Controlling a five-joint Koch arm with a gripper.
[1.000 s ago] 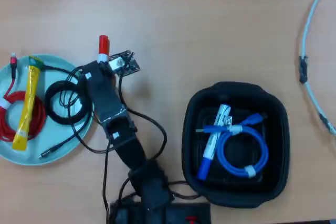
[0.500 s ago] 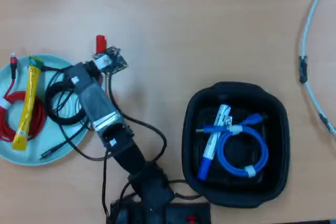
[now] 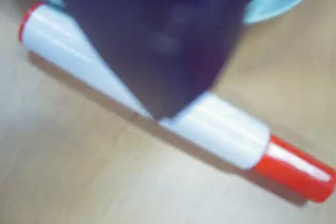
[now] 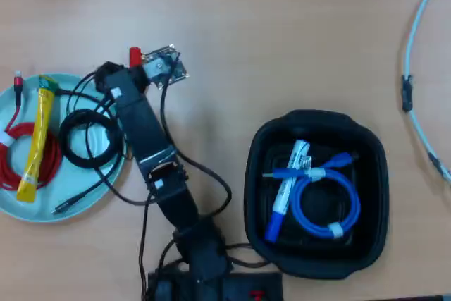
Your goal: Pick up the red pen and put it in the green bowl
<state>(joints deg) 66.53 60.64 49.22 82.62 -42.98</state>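
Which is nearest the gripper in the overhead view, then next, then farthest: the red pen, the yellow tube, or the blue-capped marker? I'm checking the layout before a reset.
1. The red pen: right at the gripper, only its red cap showing past the arm.
2. The yellow tube: to the left, lying in the green bowl.
3. The blue-capped marker: far right, inside the black tray.

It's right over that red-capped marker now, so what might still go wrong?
The hand sits near the middle of the red pen, which lies flat on the table; being round, it might roll away or tip once lifted. Whether the hand has closed on it cannot be told. The green bowl already holds a yellow tube, a red cable and a black cable, so the pen may land crooked or slide off.
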